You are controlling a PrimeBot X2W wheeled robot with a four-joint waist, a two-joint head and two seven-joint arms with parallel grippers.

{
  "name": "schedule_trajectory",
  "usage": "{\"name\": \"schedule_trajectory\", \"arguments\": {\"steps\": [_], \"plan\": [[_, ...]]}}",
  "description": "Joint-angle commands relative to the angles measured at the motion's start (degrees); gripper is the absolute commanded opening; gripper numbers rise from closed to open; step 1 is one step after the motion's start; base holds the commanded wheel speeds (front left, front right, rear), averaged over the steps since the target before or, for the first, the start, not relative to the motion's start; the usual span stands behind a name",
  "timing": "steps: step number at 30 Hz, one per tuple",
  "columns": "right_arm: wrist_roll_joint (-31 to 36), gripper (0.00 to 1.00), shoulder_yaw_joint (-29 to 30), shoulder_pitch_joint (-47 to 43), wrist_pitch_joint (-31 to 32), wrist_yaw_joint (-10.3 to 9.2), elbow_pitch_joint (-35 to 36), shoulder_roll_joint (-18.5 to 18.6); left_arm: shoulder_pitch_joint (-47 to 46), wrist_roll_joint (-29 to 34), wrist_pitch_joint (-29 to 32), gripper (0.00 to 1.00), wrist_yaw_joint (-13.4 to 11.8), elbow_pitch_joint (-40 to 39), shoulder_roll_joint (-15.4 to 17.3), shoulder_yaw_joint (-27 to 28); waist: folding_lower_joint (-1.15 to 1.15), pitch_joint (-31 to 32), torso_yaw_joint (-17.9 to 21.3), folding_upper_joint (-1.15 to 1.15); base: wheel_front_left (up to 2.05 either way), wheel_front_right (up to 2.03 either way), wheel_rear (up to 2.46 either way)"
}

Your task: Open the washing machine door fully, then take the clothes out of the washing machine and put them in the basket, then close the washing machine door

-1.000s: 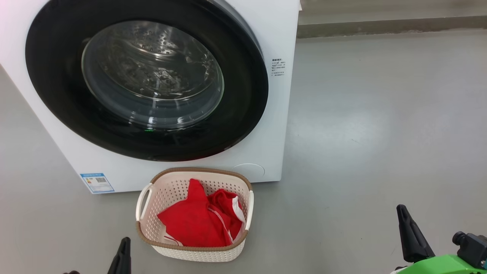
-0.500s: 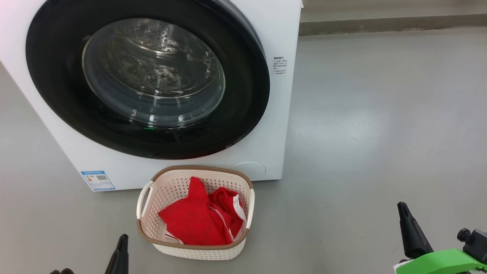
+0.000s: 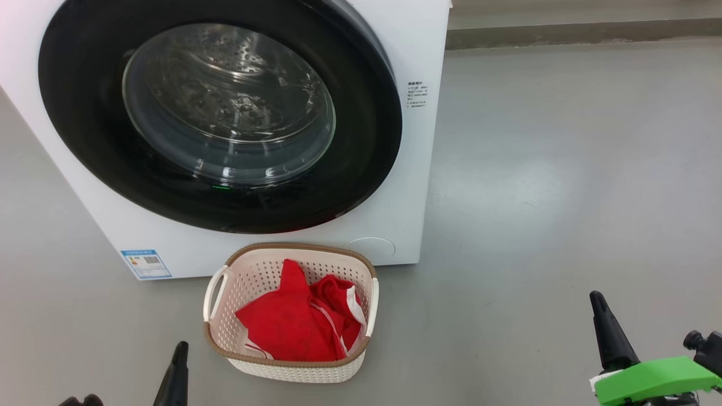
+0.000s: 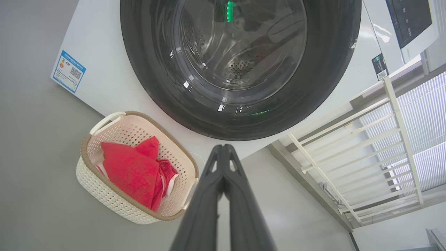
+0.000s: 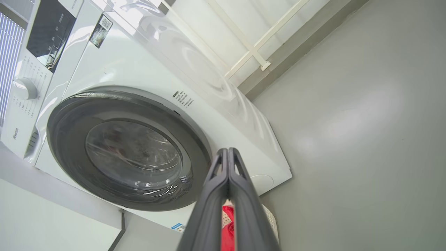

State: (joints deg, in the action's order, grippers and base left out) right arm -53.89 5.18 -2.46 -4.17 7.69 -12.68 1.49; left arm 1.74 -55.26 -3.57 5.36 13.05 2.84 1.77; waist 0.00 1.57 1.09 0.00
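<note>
On the grey floor (image 3: 564, 169): a big white washer (image 3: 409, 186); on its front, the round door (image 3: 366, 141), shut flat, with a black rim all round and clear glass in the middle; behind the glass, a shiny drum (image 3: 225, 84) with little holes; at the washer's bottom left corner, a small blue label (image 3: 145, 264).

Just in front of the washer, on the floor: the basket (image 3: 240, 287), cream with a brown rim, standing upright, very close to the washer; touching or not, hard to tell; inside it, the clothes (image 3: 287, 330), red with bits of white, all bunched up.

Low on the left of the head view: the left gripper (image 3: 180, 354), dark fingers pressed tight together, holding nothing, near the basket but apart from it; in its own wrist view, pointing up at the bottom of the door, with the basket off to one side and a white rail (image 4: 348, 146) past the washer.

Low on the right: the right gripper (image 3: 598, 304), fingers pinched together as well, holding nothing, well apart from basket and washer; just under it, a bright green part (image 3: 648, 380); in its wrist view, pointing at the washer's lower front, with a dark panel (image 5: 50, 38) and a round knob (image 5: 24, 89) at the washer's top.
</note>
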Motion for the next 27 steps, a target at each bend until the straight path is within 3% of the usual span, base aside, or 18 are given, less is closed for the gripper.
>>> {"name": "schedule_trajectory", "arguments": {"steps": [1, 27], "plan": [[-1.6, 0.0, 0.0, 3.2, 0.4, -0.09, 1.3, 0.9, -3.1, -1.6, 0.5, 0.0, 0.8, -1.1, 0.5, 1.4, 0.0, 0.0, 0.0, 0.0, 0.0, 0.0, 0.0], [-17.5, 0.0, 0.3, 5.6, 4.6, -0.14, 0.1, 1.3, -5.3, -16.6, 4.6, 0.0, 1.4, -0.1, 0.3, 2.9, 0.0, -0.7, -0.5, 0.0, 0.0, 0.0, 0.0]]}}
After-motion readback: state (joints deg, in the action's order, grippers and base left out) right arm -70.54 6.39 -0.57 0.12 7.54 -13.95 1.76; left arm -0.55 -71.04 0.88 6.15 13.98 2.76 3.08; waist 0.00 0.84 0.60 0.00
